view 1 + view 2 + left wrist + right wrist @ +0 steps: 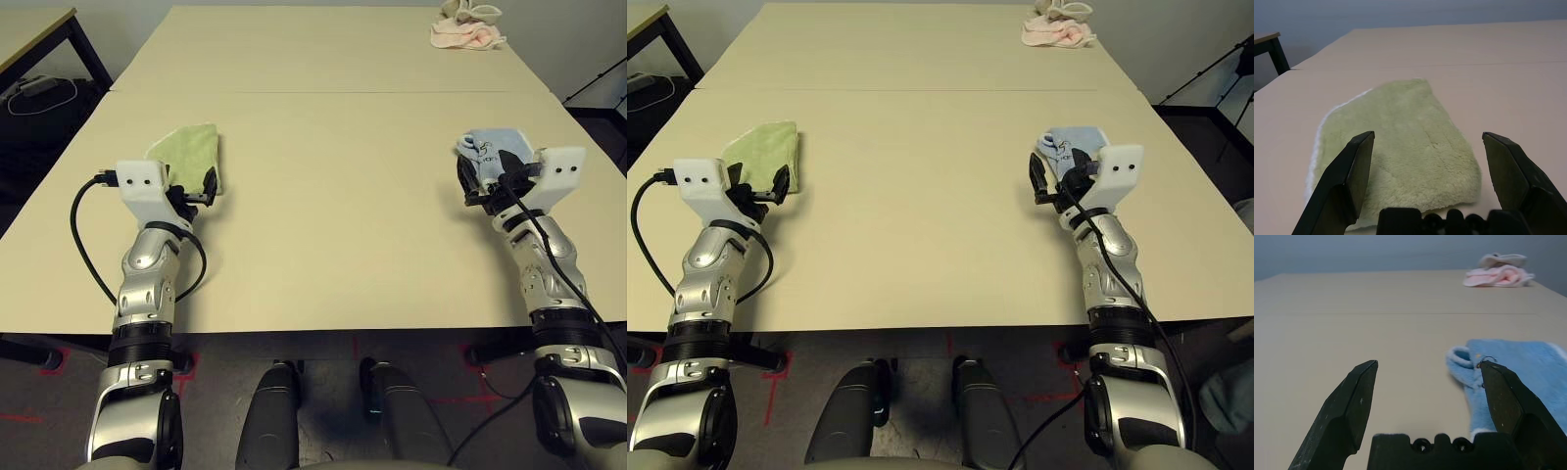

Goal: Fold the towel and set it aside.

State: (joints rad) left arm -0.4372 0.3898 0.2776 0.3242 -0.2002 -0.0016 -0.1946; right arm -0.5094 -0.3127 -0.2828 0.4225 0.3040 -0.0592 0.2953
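The towel [190,151] is a light green terry cloth with white edging, lying folded flat on the left side of the table. My left gripper [194,187] sits just behind its near edge, open, with nothing between its fingers [1347,176]. In the left wrist view the towel [1396,147] spreads out right ahead of the open jaws. My right gripper [482,182] is open on the right side of the table, with nothing held, far from the green towel.
A pale blue towel [500,149] lies just beyond my right gripper, partly under its far finger [1508,401]. A pink cloth [466,33] is heaped at the far right corner of the beige table [333,206]. A side table [39,39] with dark legs stands at far left.
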